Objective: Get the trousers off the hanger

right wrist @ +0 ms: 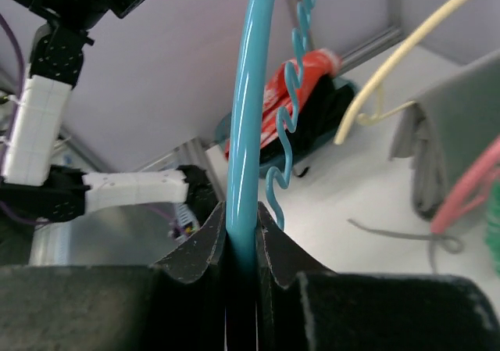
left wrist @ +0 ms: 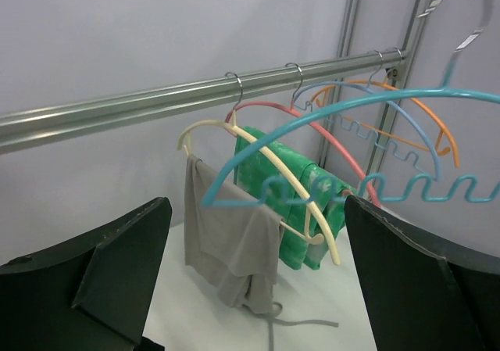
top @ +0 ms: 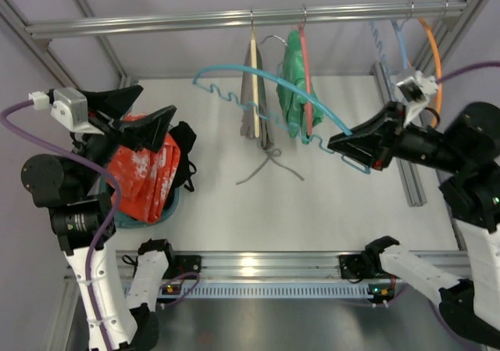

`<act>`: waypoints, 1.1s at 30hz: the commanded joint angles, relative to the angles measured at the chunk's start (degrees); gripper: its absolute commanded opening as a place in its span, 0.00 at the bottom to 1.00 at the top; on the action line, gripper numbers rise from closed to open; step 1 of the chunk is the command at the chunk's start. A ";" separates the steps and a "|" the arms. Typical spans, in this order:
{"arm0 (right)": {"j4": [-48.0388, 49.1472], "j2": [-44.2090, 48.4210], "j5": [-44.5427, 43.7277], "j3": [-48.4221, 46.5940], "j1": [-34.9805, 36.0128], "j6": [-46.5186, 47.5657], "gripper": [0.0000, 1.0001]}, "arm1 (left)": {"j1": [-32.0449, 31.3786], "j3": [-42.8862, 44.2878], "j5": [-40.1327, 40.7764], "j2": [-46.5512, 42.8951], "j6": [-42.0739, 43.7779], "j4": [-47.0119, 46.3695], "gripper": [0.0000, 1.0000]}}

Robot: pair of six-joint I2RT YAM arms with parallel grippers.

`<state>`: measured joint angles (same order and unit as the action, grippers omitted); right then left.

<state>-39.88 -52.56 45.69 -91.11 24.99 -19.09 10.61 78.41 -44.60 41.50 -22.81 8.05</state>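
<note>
The white table (top: 328, 210) lies inside an aluminium frame. At its left the trousers (top: 144, 175), red-orange with pale patches, sit crumpled in a teal basket (top: 170, 205) beneath the left gripper (top: 156, 101), its fingers spread wide. The right gripper (right wrist: 241, 218) pinches the bare light-blue hanger (right wrist: 250, 93) in mid-air, short of the far rail (top: 156, 24).

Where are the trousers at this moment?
Top view, far left: the trousers lie bunched in a teal bin beneath the left hand, clear of the hanger.
</note>
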 commanded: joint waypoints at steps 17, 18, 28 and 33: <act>-13.20 27.77 -24.77 9.37 -29.82 9.33 0.00 | 0.20 -9.41 2.94 -0.80 -4.00 -3.05 0.98; -13.90 26.55 -25.30 9.11 -29.83 9.86 0.00 | 0.11 -9.68 2.94 -0.98 -3.65 -3.13 0.98; -28.14 -1.04 -24.16 -14.77 -29.74 18.56 0.00 | 0.11 -12.66 4.17 -4.31 -1.80 -2.08 0.98; -29.46 -10.44 -25.48 -23.49 -29.83 20.41 0.00 | 0.11 -13.37 3.90 -6.34 -0.14 -1.11 0.98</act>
<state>-68.45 -60.34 21.43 -109.89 -4.21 -1.74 10.61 65.21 -41.04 36.40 -24.64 8.01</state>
